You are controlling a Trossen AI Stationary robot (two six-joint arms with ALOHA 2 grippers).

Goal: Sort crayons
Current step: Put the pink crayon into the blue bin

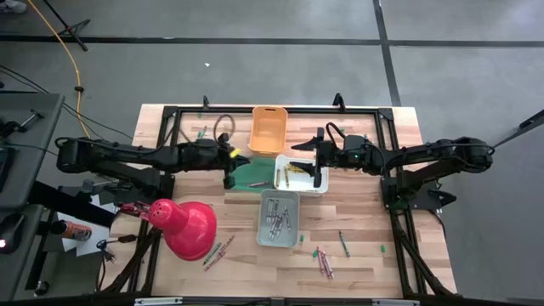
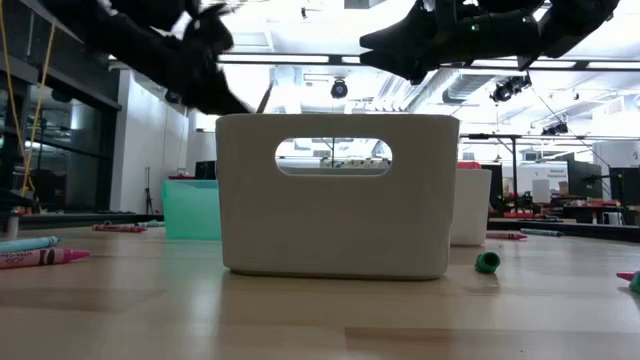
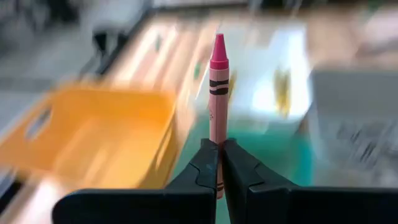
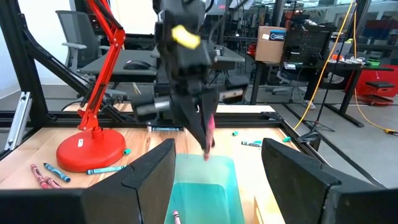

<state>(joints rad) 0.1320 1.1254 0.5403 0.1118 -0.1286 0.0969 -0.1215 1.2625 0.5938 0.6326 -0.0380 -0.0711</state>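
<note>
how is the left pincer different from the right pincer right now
The left pincer is shut on a pink crayon, held over the teal bin; the right pincer is open and empty over the white bin. Both hang above the table, facing each other.

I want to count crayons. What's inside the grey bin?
The grey bin holds a heap of crayons, mostly greyish. Those underneath are covered, so an exact count isn't possible.
</note>
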